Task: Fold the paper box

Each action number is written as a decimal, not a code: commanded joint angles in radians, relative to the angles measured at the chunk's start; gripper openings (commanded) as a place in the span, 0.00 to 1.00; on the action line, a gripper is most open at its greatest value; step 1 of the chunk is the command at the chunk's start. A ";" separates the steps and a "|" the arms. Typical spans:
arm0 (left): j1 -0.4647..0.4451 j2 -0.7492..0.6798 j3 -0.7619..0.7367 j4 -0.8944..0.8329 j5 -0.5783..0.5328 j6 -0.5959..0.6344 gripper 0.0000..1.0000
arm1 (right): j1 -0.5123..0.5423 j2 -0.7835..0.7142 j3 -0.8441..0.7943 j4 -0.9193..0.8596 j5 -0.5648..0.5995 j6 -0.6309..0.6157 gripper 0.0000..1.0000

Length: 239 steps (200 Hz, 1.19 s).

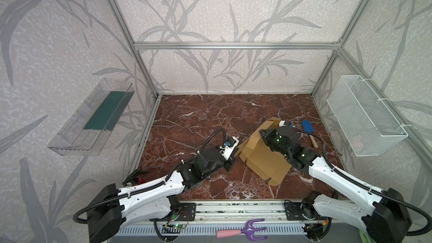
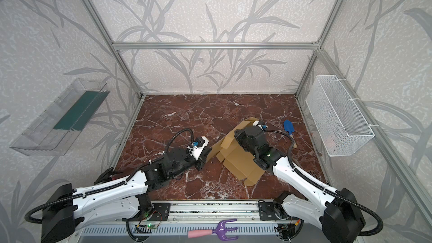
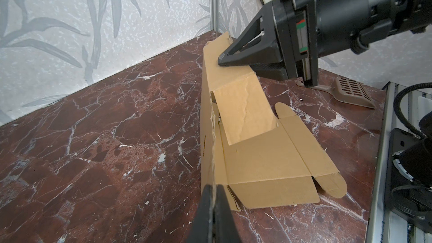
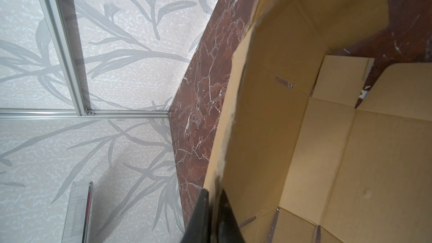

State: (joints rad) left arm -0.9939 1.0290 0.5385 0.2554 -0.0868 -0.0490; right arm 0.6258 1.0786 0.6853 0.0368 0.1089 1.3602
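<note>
Two grippers, one paper box (image 1: 264, 162); entries run from the front rail (image 1: 233, 209) back.

1. Purple hand fork (image 1: 247, 229), pink handle. Lies on the rail, off my work surface. Not in use.
2. My left gripper (image 3: 213, 191). Fingers pressed together on the near end of the box's raised side wall, pinching its raw edge. Purpose, as I judge it: to steady that wall upright while its other end is worked.
3. The box itself. Tan cardboard, part-folded, on the marble table (image 1: 187, 118), right of centre. Base panel flat; one long wall standing; an inner flap leaning off it; rounded tabs lying loose at the near end. Folding looks early, with most flaps open.
4. My right gripper (image 3: 221, 59). Fingers closed on the top edge of the same wall at its far end, thin cardboard between them. Two pinches on one wall, likely so that it turns along its crease without buckling.
5. Blue trowel (image 1: 306, 126), wooden handle. On the table by the box's far end, apart from it.
6. White mesh basket (image 1: 364, 118), right wall; clear tray (image 1: 77, 122), left wall. Both well clear of the work.
</note>
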 commanded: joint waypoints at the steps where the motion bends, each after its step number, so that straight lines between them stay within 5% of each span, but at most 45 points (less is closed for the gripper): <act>1: -0.004 0.004 0.014 0.015 -0.014 -0.013 0.00 | 0.002 -0.008 -0.016 0.050 0.023 -0.001 0.07; 32: -0.005 0.005 0.007 0.029 -0.025 -0.019 0.01 | 0.002 -0.017 -0.040 0.067 0.040 0.008 0.01; 72: -0.006 -0.018 -0.006 0.022 -0.028 -0.004 0.41 | 0.002 -0.004 -0.076 0.124 0.041 0.031 0.00; 98: -0.009 -0.081 0.000 -0.036 -0.075 0.034 0.55 | 0.002 -0.003 -0.096 0.157 0.056 0.031 0.00; 148: -0.009 -0.182 -0.027 -0.148 -0.198 0.054 0.59 | 0.002 0.006 -0.137 0.237 0.092 0.011 0.00; 239: 0.011 -0.032 -0.016 -0.121 -0.300 0.049 0.63 | 0.011 0.068 -0.079 0.166 0.153 0.015 0.00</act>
State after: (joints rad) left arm -0.9958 1.0031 0.5140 0.1127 -0.3470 -0.0162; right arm 0.6262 1.1465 0.5583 0.2821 0.2115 1.3647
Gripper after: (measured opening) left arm 0.626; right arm 0.050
